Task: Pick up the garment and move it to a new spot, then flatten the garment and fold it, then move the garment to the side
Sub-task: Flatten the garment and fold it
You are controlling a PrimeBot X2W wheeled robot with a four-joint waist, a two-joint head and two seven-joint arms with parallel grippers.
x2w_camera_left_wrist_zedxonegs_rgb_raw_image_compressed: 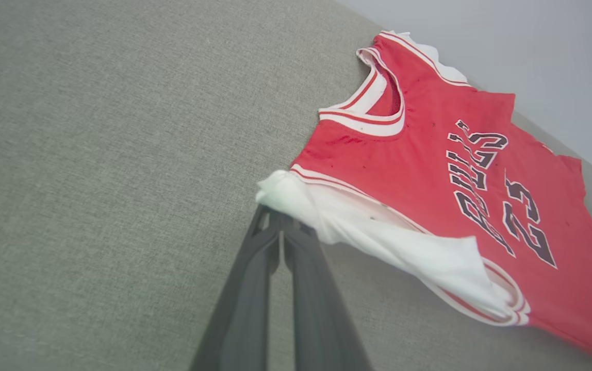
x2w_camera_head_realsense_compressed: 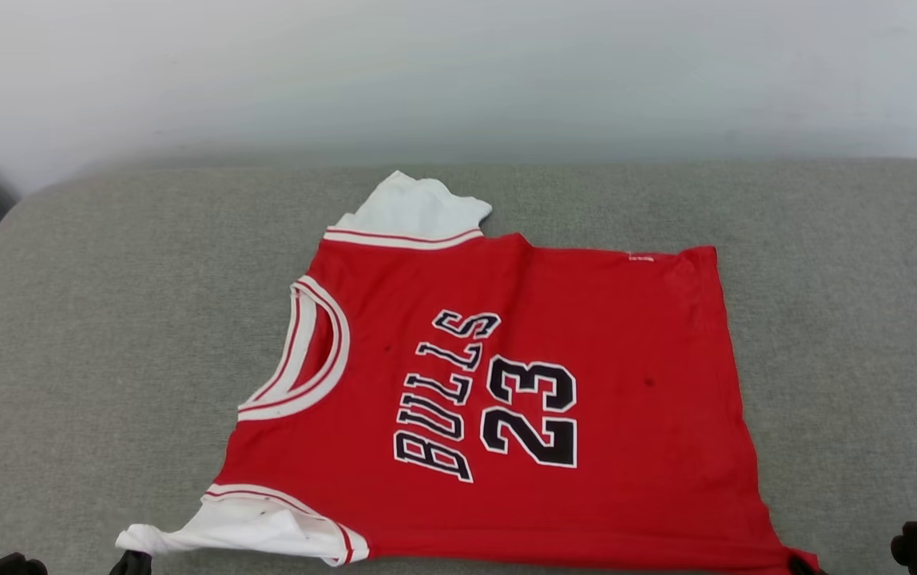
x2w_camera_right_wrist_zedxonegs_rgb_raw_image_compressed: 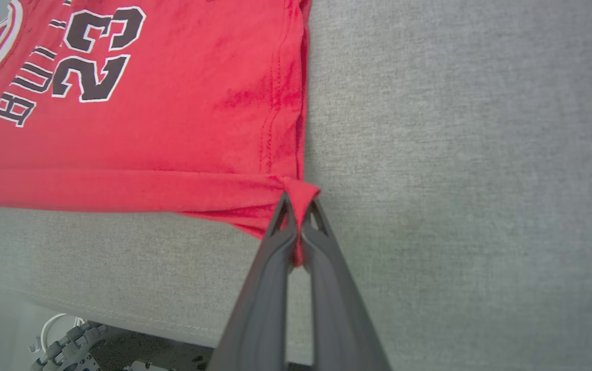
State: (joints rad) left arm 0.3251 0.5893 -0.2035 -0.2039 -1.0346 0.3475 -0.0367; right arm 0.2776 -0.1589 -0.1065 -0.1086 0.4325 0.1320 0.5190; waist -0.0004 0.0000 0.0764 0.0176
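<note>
In the head view the red jersey-style T-shirt with white short sleeves and black "BULLS 23" print lies spread, front up, on the grey woven fabric cushion, with the collar toward 9 o'clock and the hem toward 3 o'clock. In the left wrist view the left gripper is pinched together on the tip of the near white sleeve. In the right wrist view the right gripper is clamped on the red hem corner, and the cloth runs off toward 10 o'clock
</note>
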